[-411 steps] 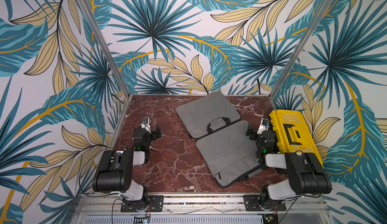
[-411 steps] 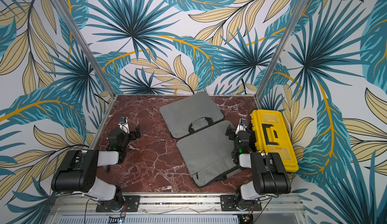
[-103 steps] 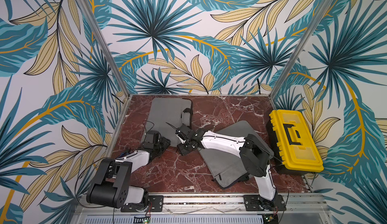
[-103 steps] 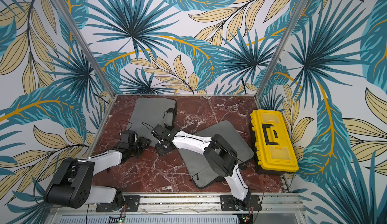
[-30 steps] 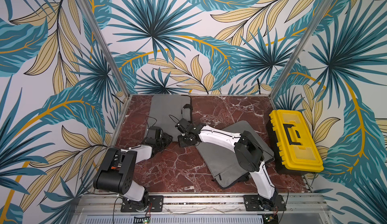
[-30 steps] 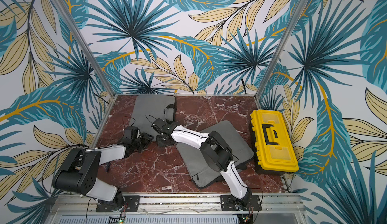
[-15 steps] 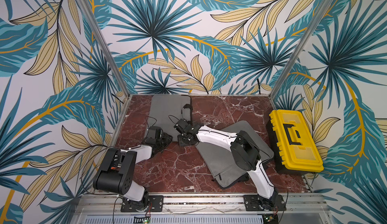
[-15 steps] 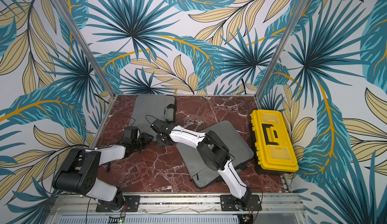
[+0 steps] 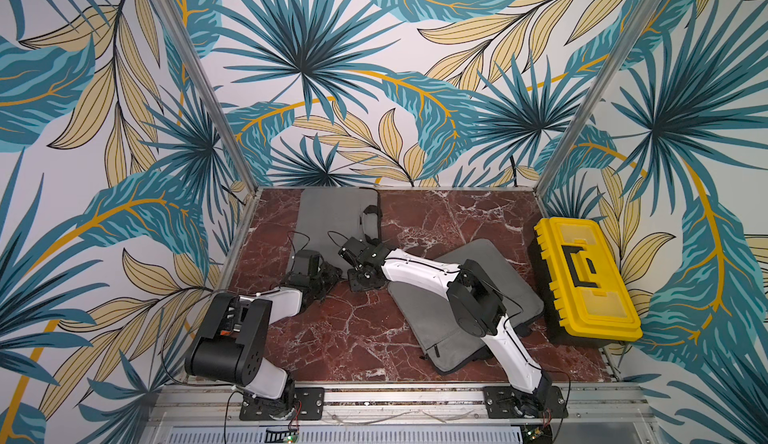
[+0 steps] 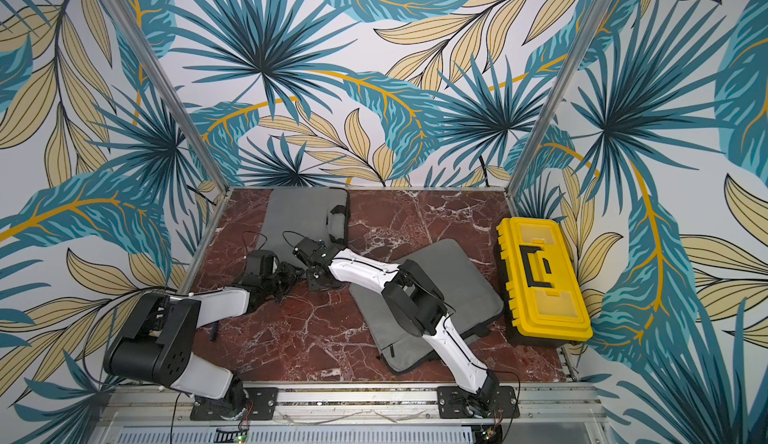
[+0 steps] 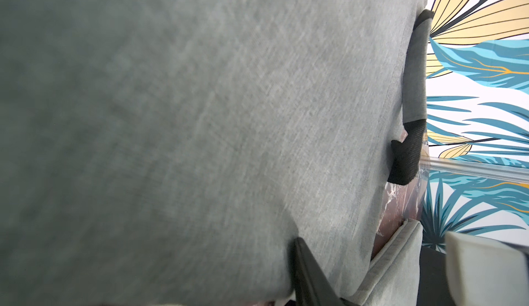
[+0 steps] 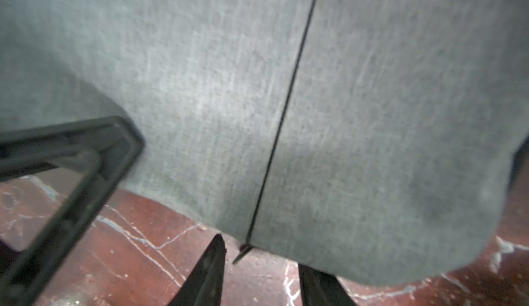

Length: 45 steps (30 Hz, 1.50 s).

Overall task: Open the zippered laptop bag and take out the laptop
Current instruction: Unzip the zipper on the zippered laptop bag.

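The grey zippered laptop bag [image 9: 332, 217] lies at the back left of the marble table, its handle [image 9: 370, 226] on the right side. Both grippers sit at its near edge. My right gripper [image 12: 263, 276] is open, and the small zipper pull [image 12: 242, 254] at the end of the black zip line [image 12: 286, 104] lies between its fingers, untouched. My left gripper [image 9: 330, 276] is at the bag's near corner. The left wrist view shows one finger [image 11: 307, 273] against the fabric and the bag [image 11: 200, 118] hides the other. The laptop is hidden.
A second grey bag [image 9: 503, 292] lies under my right arm's elbow at centre right. A yellow toolbox [image 9: 582, 280] stands along the right wall. Metal posts and patterned walls close off the back and sides. A small dark item [image 10: 214, 332] lies near my left arm.
Over the last second both arms have barely moved, and my right gripper has edged slightly towards the bag's near edge. Since the earliest frames the bag has been turned and moved to the back left.
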{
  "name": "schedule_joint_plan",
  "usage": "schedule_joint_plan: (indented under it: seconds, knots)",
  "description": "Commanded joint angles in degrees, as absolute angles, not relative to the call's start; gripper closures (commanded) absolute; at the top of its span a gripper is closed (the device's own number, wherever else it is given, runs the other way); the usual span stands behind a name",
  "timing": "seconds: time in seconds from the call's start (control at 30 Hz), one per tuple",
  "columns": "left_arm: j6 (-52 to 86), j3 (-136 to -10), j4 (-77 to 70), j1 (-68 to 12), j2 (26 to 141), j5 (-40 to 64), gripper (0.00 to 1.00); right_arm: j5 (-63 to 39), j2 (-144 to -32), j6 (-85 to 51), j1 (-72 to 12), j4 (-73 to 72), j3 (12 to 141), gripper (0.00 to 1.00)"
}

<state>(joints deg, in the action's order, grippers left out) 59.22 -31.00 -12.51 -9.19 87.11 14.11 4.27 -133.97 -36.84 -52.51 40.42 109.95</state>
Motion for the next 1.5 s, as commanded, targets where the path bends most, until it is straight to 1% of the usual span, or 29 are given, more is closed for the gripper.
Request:
schedule_joint_plan:
  seconds: [0.0,0.07,0.23,0.57,0.77,0.83,0.97,1.2,1.47]
  knots:
    - [59.72,-29.64,-16.06,-9.49,87.02,12.65,0.67,5.13,-134.82,-36.41,-52.59,42.84,110.84,0.60]
    - [59.81,-29.45,-16.08,-9.49,86.79,12.48,0.68,5.25,-134.91,-36.14,-52.56,43.06,110.83,0.64]
    - [60.02,-29.27,-16.00,-9.45,86.92,12.12,0.68,4.65,-135.26,-35.45,-52.56,42.89,111.25,0.71]
    - [60.80,-28.06,-16.01,-9.41,87.01,10.74,0.70,5.46,-133.87,-32.62,-52.17,43.15,109.85,0.90]
    - [61.30,-27.34,-16.00,-9.40,86.84,9.67,0.72,5.93,-132.29,-30.78,-52.12,42.63,106.22,0.96]
    - [61.57,-27.25,-16.01,-9.32,87.02,9.17,0.74,6.15,-131.12,-30.22,-51.98,41.70,104.60,1.00]
    - [61.78,-27.07,-16.00,-9.10,87.34,8.34,0.75,6.59,-129.37,-29.31,-51.85,40.76,103.04,1.00]
    - [61.90,-26.47,-16.00,-7.33,87.11,8.03,0.83,5.54,-128.33,-27.16,-50.72,40.76,102.49,1.00]
    - [60.97,-25.25,-15.91,-4.28,85.62,8.44,0.87,4.79,-125.90,-25.57,-49.39,38.88,99.85,1.00]
